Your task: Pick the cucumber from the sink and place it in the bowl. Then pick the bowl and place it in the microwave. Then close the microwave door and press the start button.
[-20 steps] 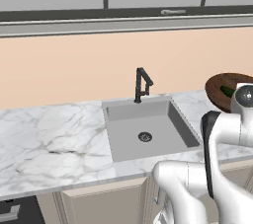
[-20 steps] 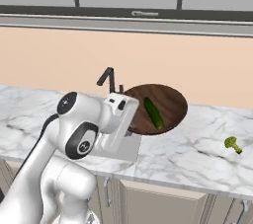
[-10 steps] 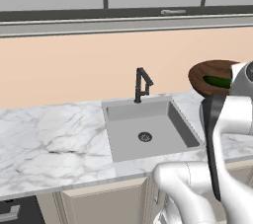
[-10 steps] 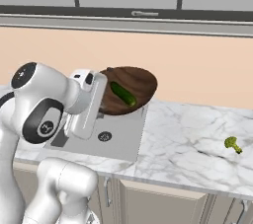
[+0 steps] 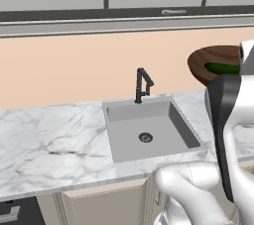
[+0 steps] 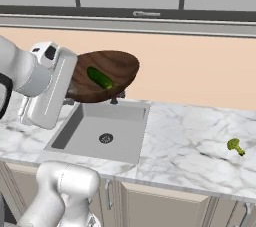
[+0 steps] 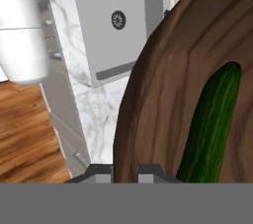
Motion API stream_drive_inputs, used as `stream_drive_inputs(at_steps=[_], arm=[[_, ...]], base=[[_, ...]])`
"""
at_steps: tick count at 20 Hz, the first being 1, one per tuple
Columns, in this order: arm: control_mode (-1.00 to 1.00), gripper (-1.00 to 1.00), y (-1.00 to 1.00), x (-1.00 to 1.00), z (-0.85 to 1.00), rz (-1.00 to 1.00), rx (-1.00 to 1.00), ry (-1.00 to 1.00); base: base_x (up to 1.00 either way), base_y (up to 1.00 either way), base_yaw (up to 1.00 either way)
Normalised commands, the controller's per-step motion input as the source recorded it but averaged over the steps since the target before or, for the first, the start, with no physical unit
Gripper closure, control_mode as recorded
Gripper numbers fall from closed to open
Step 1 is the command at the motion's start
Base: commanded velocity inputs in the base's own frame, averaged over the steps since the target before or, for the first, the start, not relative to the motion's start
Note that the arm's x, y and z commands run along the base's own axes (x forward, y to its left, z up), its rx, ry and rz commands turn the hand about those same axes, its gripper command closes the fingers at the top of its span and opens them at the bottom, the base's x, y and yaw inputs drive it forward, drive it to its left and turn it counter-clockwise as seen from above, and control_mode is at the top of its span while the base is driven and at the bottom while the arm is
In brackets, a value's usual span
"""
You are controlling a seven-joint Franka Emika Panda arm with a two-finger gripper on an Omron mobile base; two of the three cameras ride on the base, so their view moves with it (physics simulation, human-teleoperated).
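Note:
My gripper (image 7: 125, 172) is shut on the near rim of the dark brown wooden bowl (image 6: 112, 68), holding it in the air, tilted, above the back of the sink (image 6: 87, 136). The dark green cucumber (image 6: 100, 77) lies inside the bowl. In the hand view the bowl (image 7: 168, 85) and cucumber (image 7: 212, 124) are close up, with the sink (image 7: 99, 30) far below. From the left base view the bowl (image 5: 208, 60) and cucumber (image 5: 223, 68) sit high at the right, beside the arm. The grey basin (image 5: 129, 140) holds nothing. The microwave and its door are out of view.
A black faucet (image 5: 143, 84) stands at the back of the sink, just under the raised bowl. A small broccoli floret (image 6: 234, 145) lies on the marble counter (image 6: 190, 151) at the right. Cabinets run along the wall above.
The arm has lifted the bowl with the cucumber off the counter right of the sink and swung it up and to the left, over the sink. The grip has stayed the same.

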Motion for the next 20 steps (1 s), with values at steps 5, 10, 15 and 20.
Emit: stream_drive_inputs(at_steps=[5,10,15,20], arm=[[-1.00,1.00,0.23,-0.30,0.00,0.03,0.06,-0.03],[-1.00,1.00,0.01,-0.10,-0.01,0.05,0.01,0.00],[1.00,1.00,0.00,0.00,0.00,0.00,0.00,0.00],[1.00,1.00,0.00,0.00,0.00,0.00,0.00,0.00]], base=[[0.00,0.00,0.00],[0.00,0.00,0.00],[0.00,0.00,0.00],[-0.65,-0.05,-0.15]])
